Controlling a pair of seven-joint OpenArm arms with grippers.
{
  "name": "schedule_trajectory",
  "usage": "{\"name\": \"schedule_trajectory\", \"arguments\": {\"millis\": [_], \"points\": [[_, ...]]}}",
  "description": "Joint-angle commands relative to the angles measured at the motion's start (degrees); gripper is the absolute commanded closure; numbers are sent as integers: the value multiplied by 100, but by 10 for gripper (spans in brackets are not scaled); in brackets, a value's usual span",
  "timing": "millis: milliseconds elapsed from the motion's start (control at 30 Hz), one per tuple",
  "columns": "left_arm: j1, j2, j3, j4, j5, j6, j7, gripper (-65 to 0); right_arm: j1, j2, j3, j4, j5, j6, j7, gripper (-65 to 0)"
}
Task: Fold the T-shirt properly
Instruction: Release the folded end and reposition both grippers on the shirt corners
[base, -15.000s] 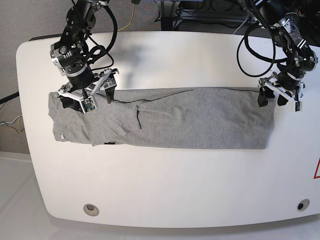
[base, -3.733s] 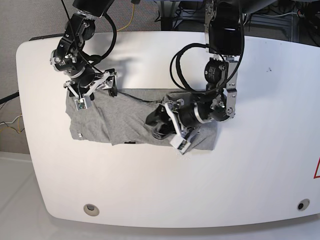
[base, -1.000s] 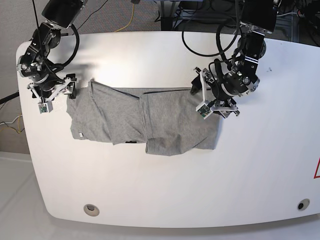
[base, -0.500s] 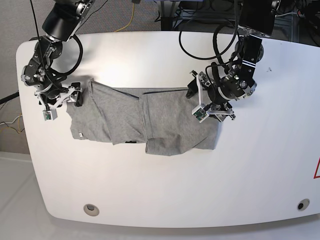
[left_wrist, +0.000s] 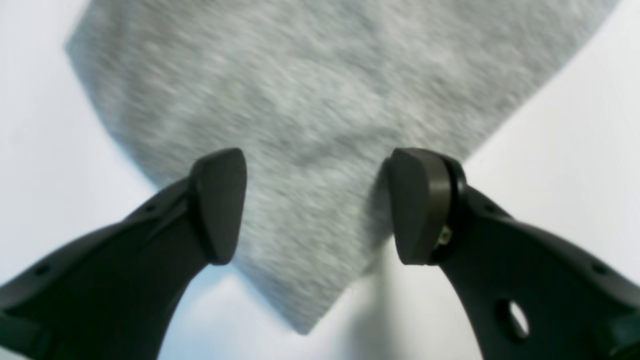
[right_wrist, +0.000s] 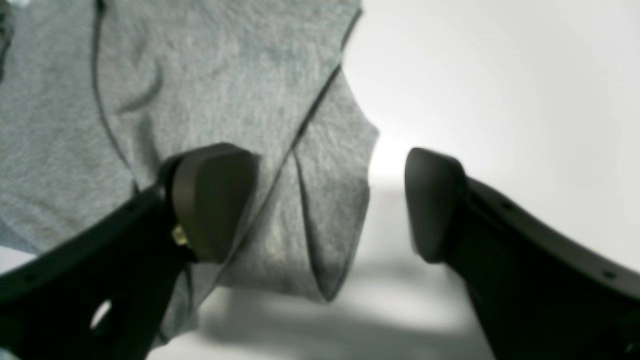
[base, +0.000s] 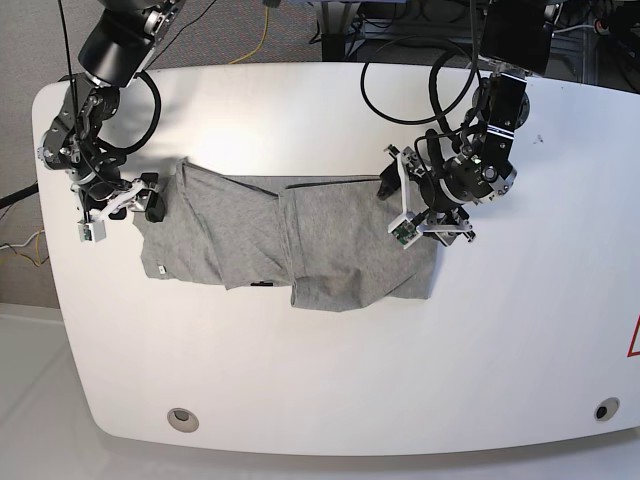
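Base view shows the heather-grey soft cotton T-shirt (base: 285, 240) lying partly folded on the white rounded table (base: 330, 370), a little above and left of the table's middle. Its right-hand portion is doubled over, forming a squarer panel whose lower edge hangs lower than the rest, and a small white tag (base: 159, 270) sits at the lower left hem. The left gripper (base: 432, 210) hangs over the shirt's right edge, near the upper right corner of the folded panel, with its jaws apart. The right gripper (base: 125, 210) sits at the shirt's left end, beside the upper left corner, jaws also apart. Black cables loop above both arms.

Left wrist view looks down between two dark, rounded fingers (left_wrist: 217, 205) that stand wide apart with nothing clamped between them. A pointed corner of the grey fabric (left_wrist: 300, 150) lies flat on the white surface between and beyond them; whether the pads touch the cloth cannot be told. The picture is somewhat blurred.

Right wrist view shows the other pair of dark fingers (right_wrist: 212, 200), likewise spread wide and holding nothing. The left one stands over the grey cloth (right_wrist: 200, 100), where layered edges and a seam run diagonally; the right one stands over bare white table beside the shirt's edge.
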Motion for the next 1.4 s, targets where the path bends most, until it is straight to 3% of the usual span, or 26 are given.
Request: {"name": "schedule_trajectory", "arguments": {"millis": [0, 433, 567, 767, 967, 1367], "points": [[-98, -11, -15, 141, -26, 3, -100, -416, 2, 27, -30, 25, 66, -10, -275, -491], [-100, -18, -44, 132, -4, 11, -77, -416, -20, -9, 40, 166, 603, -10, -496, -481], [-114, 0, -22, 123, 6, 13, -98, -418, -60, -32, 35, 138, 539, -10, -590, -313], [-121, 9, -33, 122, 5, 30, -120, -415, -48, -49, 23, 185, 576, -10, -773, 0], [-136, -4, -29, 102, -73, 59, -78, -414, -71, -5, 50, 313, 630, -10, -1075, 0], [-95, -8, -46, 126, -196, 7, -41, -414, -47, -219, -129, 444, 617, -10, -1016, 0]]}}
